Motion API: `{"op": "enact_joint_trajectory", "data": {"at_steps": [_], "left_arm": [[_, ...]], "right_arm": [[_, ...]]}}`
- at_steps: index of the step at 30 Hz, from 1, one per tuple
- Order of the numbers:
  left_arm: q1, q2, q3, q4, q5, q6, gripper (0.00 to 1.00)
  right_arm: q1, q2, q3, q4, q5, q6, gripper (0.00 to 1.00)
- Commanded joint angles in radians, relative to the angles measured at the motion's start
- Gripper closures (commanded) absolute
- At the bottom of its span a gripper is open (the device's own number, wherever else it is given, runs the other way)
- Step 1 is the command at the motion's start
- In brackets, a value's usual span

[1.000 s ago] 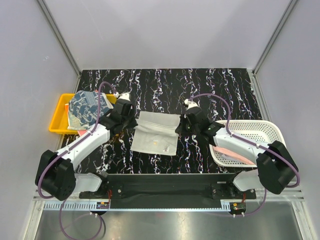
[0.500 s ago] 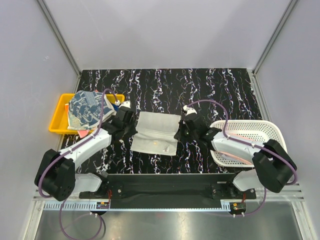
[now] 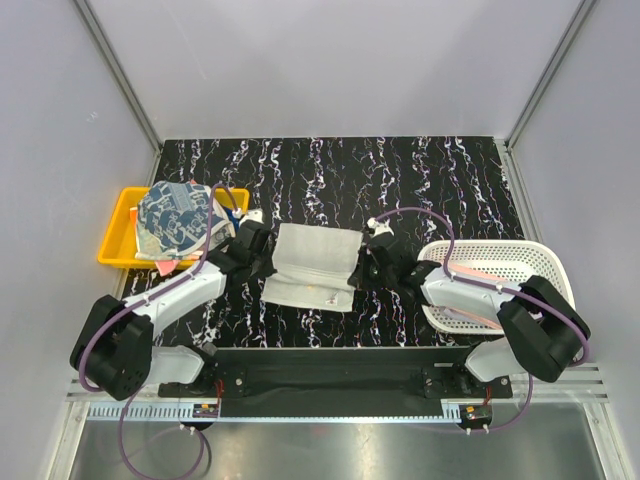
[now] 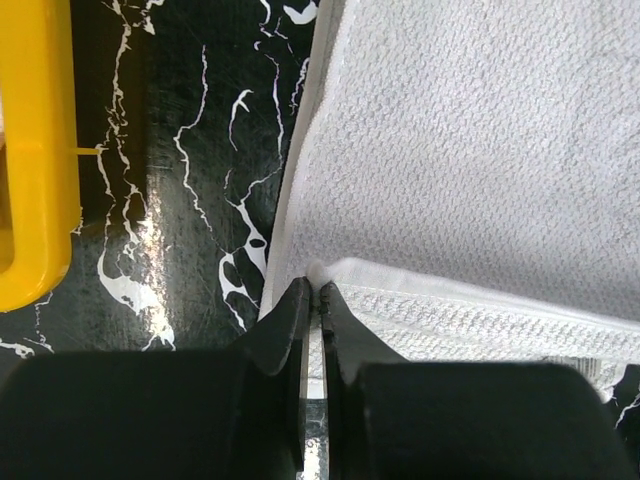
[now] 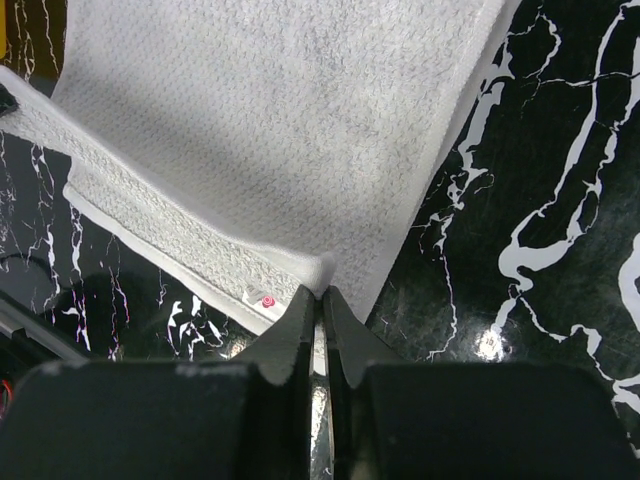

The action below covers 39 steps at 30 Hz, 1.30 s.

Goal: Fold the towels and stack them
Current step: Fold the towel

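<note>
Left pincer (image 4: pixel 312 300) and right pincer (image 5: pixel 322 300) drawn back, each clamped on raised edge of whitish towel (image 3: pixel 312 262).

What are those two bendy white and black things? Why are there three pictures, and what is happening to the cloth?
Those are two robot arms, fixed at the near edge of a black marbled table. One picture looks down from a camera above them. The other two come from small cameras on each arm's wrist, so you see the black fingers up close. A white towel lies in the middle of the table. The left hand pinches its edge on one side, and the right hand pinches it on the other. On the left sits a yellow tray with a blue-patterned towel in it. On the right is a white basket.
</note>
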Motion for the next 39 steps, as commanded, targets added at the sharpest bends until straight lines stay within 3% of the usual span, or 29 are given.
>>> {"op": "enact_joint_trajectory", "data": {"at_steps": [1,10,15,20,28,34,39], "left_arm": [[0.001,-0.004,-0.004,0.032,-0.096,-0.011,0.92],[0.001,-0.053,0.027,-0.028,-0.168,-0.009,0.91],[-0.001,-0.033,-0.011,-0.013,-0.159,-0.019,0.84],[-0.002,-0.042,-0.057,0.022,-0.143,-0.023,0.75],[-0.010,-0.108,-0.051,-0.004,-0.130,-0.002,0.65],[-0.011,-0.086,0.045,-0.025,-0.125,0.030,0.60],[-0.011,0.042,0.148,-0.019,-0.128,0.064,0.59]], "right_arm": [[0.011,-0.008,-0.015,0.039,-0.006,0.012,0.90],[0.014,-0.033,0.002,0.019,0.002,0.004,0.92],[0.022,-0.001,-0.018,0.045,-0.015,0.015,0.90],[0.039,0.002,-0.039,0.059,-0.032,0.027,0.83],[0.045,-0.083,-0.022,-0.017,-0.054,0.026,0.63],[0.048,-0.188,-0.006,-0.097,0.012,0.030,0.59],[0.048,-0.136,0.056,-0.152,0.121,0.043,0.59]]}}
